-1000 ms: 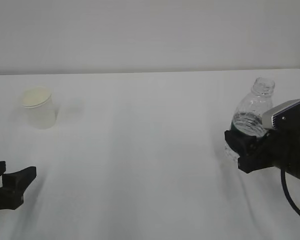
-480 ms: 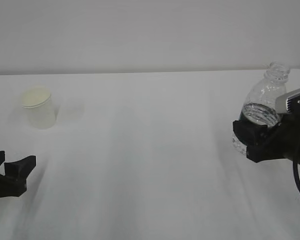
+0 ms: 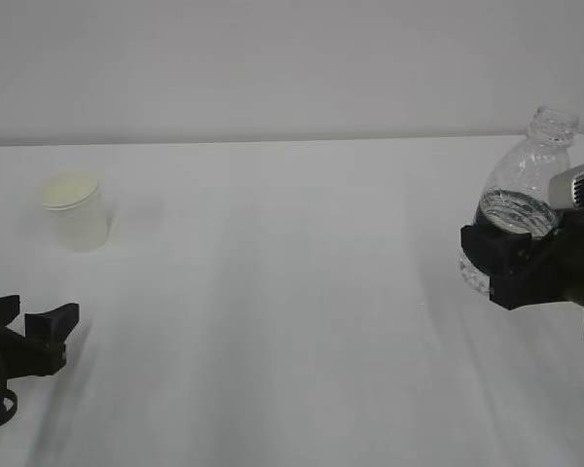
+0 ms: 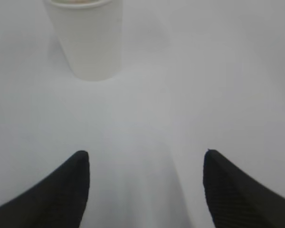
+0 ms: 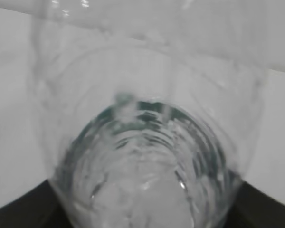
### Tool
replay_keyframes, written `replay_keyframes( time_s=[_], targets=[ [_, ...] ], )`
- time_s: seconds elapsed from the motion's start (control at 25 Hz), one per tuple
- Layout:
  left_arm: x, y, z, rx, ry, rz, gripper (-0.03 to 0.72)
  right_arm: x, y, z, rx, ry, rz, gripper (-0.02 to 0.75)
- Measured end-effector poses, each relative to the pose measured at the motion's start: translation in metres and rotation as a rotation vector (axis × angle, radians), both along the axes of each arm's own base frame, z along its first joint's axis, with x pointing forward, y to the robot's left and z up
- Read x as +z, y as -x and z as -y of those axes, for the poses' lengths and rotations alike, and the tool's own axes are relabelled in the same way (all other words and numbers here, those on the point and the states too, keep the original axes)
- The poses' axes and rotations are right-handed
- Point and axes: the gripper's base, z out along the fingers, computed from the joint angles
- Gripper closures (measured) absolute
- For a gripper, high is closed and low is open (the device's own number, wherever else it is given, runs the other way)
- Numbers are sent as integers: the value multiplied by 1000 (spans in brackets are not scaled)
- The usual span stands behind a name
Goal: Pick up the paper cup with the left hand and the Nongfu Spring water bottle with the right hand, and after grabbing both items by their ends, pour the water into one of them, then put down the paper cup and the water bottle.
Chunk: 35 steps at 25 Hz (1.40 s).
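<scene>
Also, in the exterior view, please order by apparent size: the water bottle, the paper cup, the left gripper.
1. Water bottle, largest, though partly hidden by the right gripper.
2. and 3. Paper cup and left gripper look alike; the gripper is cut off at the picture's edge and nearer the camera, so I leave them unranked.

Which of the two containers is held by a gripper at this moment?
The water bottle, at the right: the right gripper is closed around its middle. The paper cup stands alone on the table; the left gripper is open, short of it.

The paper cup [image 3: 75,209] looked matt white, smooth-walled. Far right of it, the Nongfu Spring water bottle [image 3: 522,199] was clear, glossy ribbed plastic. Beneath both, the table [image 3: 273,292] was smooth, matt white. The left hand's fingers [image 4: 61,190] showed finely textured black.
</scene>
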Motion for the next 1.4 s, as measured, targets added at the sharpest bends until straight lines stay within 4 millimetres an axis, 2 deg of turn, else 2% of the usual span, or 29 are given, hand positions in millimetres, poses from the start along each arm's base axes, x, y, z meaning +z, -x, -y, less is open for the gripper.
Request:
replay_keyframes(
  time_s=[0.6, 0.92, 1.24, 1.4],
  targets=[
    [7, -31, 3, 42, 17, 87, 136, -2, 2, -1, 26, 18, -20, 281],
    [-10, -41, -10, 10, 4, 44, 132, -2, 2, -2, 30, 19, -21, 281],
    [-10, -43, -32, -28, 1, 47, 132, -2, 2, -2, 31, 20, -21, 281],
    [-11, -55, -35, -53, 18, 65, 132, -2, 2, -2, 32, 21, -21, 281]
  ],
)
